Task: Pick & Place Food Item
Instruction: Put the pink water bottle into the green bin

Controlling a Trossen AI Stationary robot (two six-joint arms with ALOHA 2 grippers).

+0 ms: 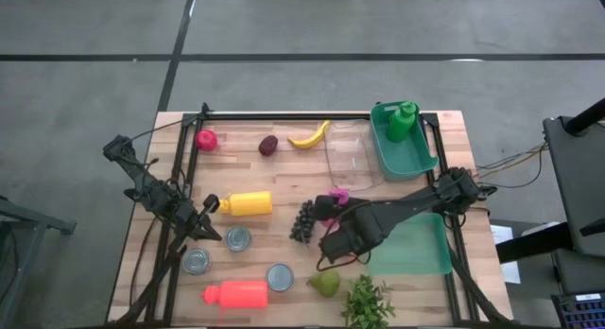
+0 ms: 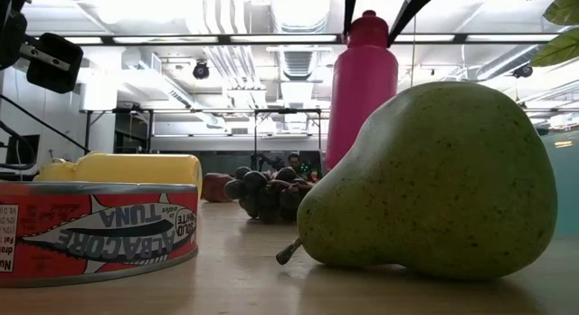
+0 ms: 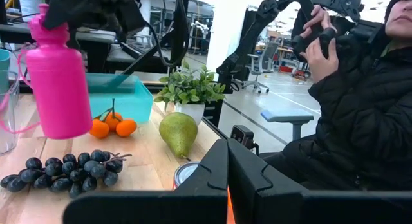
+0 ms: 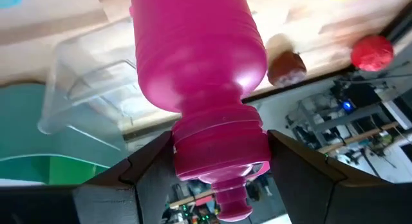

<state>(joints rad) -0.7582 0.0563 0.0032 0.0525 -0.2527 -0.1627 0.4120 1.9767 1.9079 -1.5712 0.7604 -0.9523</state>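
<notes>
From where I stand the pick looks done: the right gripper (image 4: 219, 163) is clamped around the neck of the pink bottle (image 4: 196, 63), holding it above the middle of the table near the grapes (image 1: 304, 220). The placing is still left, and I can't tell which container it is meant for. The left gripper (image 1: 203, 220) waits closed over by the yellow bottle (image 1: 248, 204), holding nothing.

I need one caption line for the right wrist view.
Right gripper clamps the pink bottle by its neck.
</notes>
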